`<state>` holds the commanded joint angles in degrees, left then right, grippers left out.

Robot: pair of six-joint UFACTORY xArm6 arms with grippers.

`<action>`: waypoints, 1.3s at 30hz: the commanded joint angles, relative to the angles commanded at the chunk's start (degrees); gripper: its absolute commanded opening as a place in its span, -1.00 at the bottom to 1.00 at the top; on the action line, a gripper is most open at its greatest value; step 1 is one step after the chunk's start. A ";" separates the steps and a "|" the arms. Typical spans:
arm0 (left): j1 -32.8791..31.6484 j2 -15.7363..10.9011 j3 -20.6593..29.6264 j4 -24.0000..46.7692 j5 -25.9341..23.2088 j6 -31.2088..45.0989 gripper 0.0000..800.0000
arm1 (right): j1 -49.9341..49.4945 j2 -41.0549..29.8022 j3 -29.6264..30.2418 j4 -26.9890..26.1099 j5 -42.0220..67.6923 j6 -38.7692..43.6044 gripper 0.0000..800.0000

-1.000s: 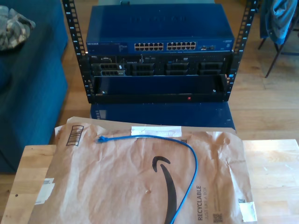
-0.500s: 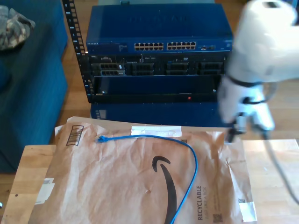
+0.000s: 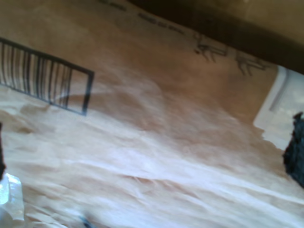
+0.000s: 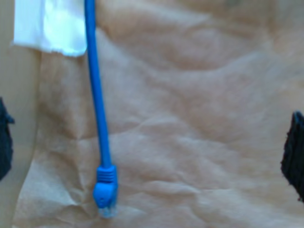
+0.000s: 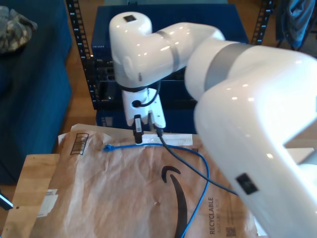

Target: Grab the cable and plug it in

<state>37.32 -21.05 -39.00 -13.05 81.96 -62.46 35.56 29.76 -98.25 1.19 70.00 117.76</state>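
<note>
The blue cable (image 5: 204, 173) lies in a curve on a brown paper mailer (image 5: 119, 198), its plug (image 5: 107, 148) pointing to the exterior view's left. My second gripper (image 5: 144, 133) hangs open just above the cable, a little behind the plug, on a large white arm reaching in from the exterior view's right. In the second wrist view the cable (image 4: 97, 95) and its plug (image 4: 105, 192) lie between the wide-apart black fingers (image 4: 294, 152), untouched. My first gripper (image 3: 149, 156) is open over bare mailer paper near a printed barcode (image 3: 45, 76).
Behind the table stands a server rack (image 5: 79, 54) with a blue network switch (image 5: 101, 47), mostly hidden by the white arm. A blue couch (image 5: 29, 99) fills the exterior view's left. The wooden table (image 5: 29, 183) shows beside the mailer, which carries a white label (image 5: 173, 140).
The white arm has swept in from the exterior view's right, and its gripper now hangs over the cable near the plug. The cable has not moved.
</note>
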 joint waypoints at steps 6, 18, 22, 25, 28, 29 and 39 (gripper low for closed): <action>-2.37 2.90 -2.73 0.00 -0.09 -0.35 1.00 | 1.58 7.21 -5.98 0.00 -0.53 2.73 0.98; -6.24 3.69 -3.60 0.00 -0.09 -2.02 1.00 | 1.85 11.52 -6.33 0.00 -4.48 6.33 0.88; -6.15 3.69 -3.60 0.00 -0.09 -2.02 1.00 | 1.93 11.78 -6.42 0.00 -5.19 6.33 0.76; -6.15 3.69 -3.60 0.00 -0.09 -2.02 1.00 | 1.93 11.87 -6.42 -0.09 -5.27 6.33 0.62; -6.24 3.69 -3.52 0.00 -0.09 -2.02 1.00 | 1.93 11.96 -6.42 -0.09 -5.27 6.33 0.47; -6.24 3.69 -3.52 0.00 -0.09 -2.02 1.00 | 1.93 12.04 -6.42 -0.09 -5.27 6.33 0.46; -6.15 3.69 -3.52 0.00 -0.09 -1.93 1.00 | 1.93 12.31 -6.51 -0.09 -6.24 6.42 0.04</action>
<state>31.16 -17.36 -42.52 -13.05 81.87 -64.40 37.49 42.07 -104.76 1.10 63.76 124.18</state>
